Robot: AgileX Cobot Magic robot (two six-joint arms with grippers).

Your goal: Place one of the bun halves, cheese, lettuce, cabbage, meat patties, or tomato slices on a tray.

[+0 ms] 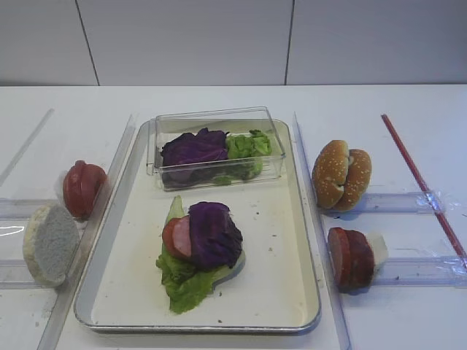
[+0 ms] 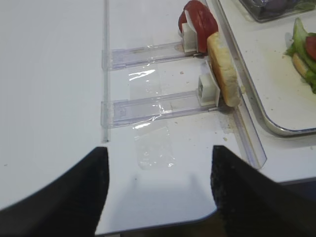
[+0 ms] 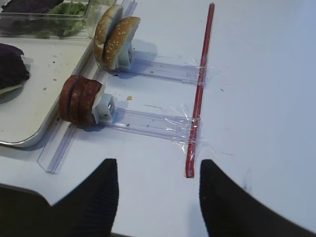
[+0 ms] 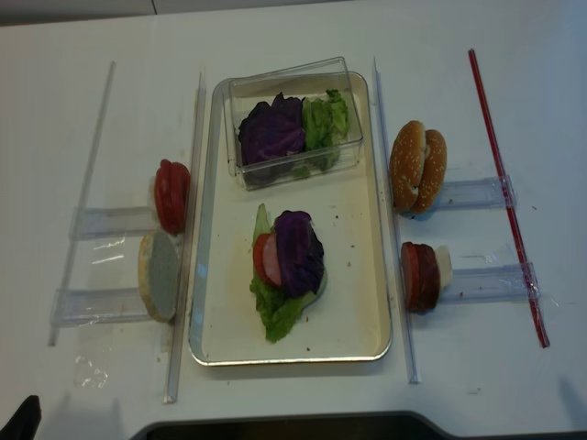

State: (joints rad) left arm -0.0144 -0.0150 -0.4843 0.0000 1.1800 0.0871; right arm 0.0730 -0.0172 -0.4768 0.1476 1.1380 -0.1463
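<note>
Cabbage on tray: I see a dark purple cabbage clump [image 1: 214, 232] lying on top of the stack in the middle of the tray [image 1: 281, 240], covering most of a tomato slice [image 1: 175, 237] that peeks out on its left.
Lettuce: bright green leaves [image 1: 182, 281] spread under the stack and stick out toward the tray's near edge; a pale flat piece shows at the lower right of the pile, I cannot tell what it is.
Clear box: a small plastic box [image 1: 217, 148] sits at the tray's far end, holding more purple leaves on the left and green leaves on the right.
Left of tray: red tomato slices [image 1: 82, 189] stand on edge on one clear rail [image 2: 148, 51]; nearer me a pale rough-faced bun half [image 1: 49, 243] stands upright on the next rail, just beside the tray rim.
Right of tray: two sesame bun halves [image 1: 341, 175] stand on edge together, and nearer, the meat patties [image 1: 350, 258] stand on edge against a white block.
Red strip: a thin red strip [image 3: 200, 91] lies across the far ends of the right rails, taped down.
Left gripper: my left gripper [image 2: 159, 195] hovers over bare table near the rails, fingers partly open, holding nothing.
Right gripper: my right gripper [image 3: 159, 195] hangs over the table near the red strip's end, fingers apart and empty.
</note>
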